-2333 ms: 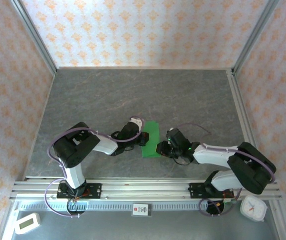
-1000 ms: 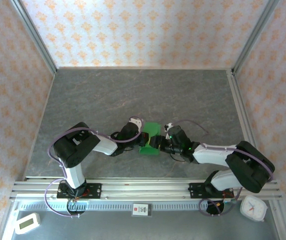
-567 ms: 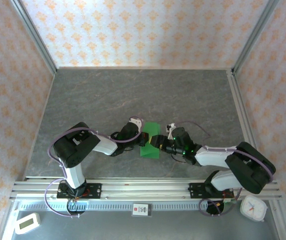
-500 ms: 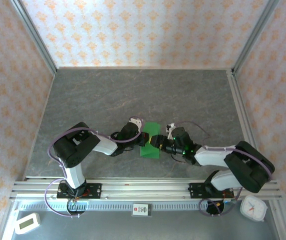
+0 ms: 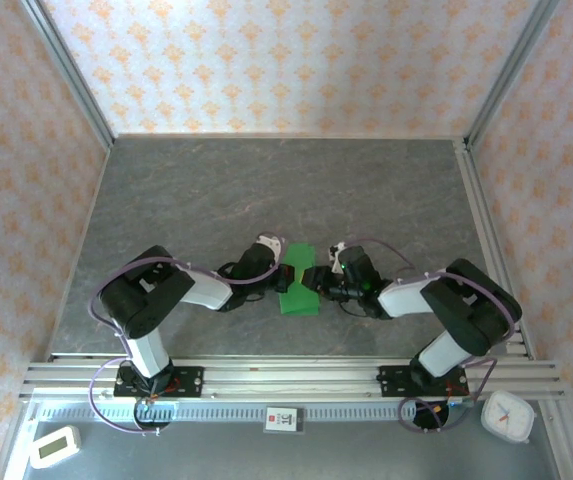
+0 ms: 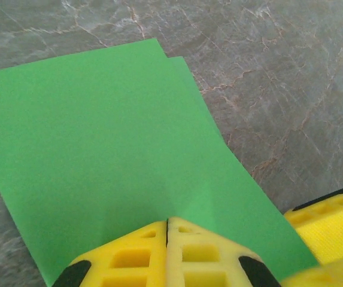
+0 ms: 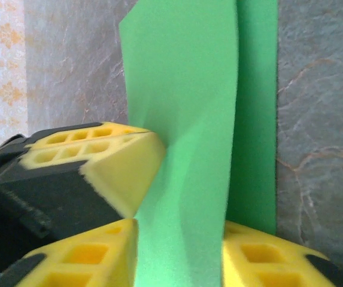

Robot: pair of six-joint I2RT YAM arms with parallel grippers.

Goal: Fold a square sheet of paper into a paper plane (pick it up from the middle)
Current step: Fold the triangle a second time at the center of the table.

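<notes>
Paper this thin is weighing almost nothing and flopping wherever unsupported, so the green sheet of paper (image 5: 297,284), lying folded mid-table (image 5: 266,190) between both arms, is wanting holds near its crease. My left gripper (image 6: 167,239) is pressing on it, fingers closed together; my right gripper (image 7: 180,239) is straddling a raised flap, and I cannot tell whether it is clamping.

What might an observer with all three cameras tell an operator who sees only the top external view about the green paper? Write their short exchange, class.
Observer: The left wrist view shows the sheet of paper folded: two layers, far corners slightly offset.
Operator: Who holds it?
Observer: The left gripper is shut on its near edge.
Operator: And the other?
Observer: The right gripper has its jaws apart, a raised flap between them.
</notes>
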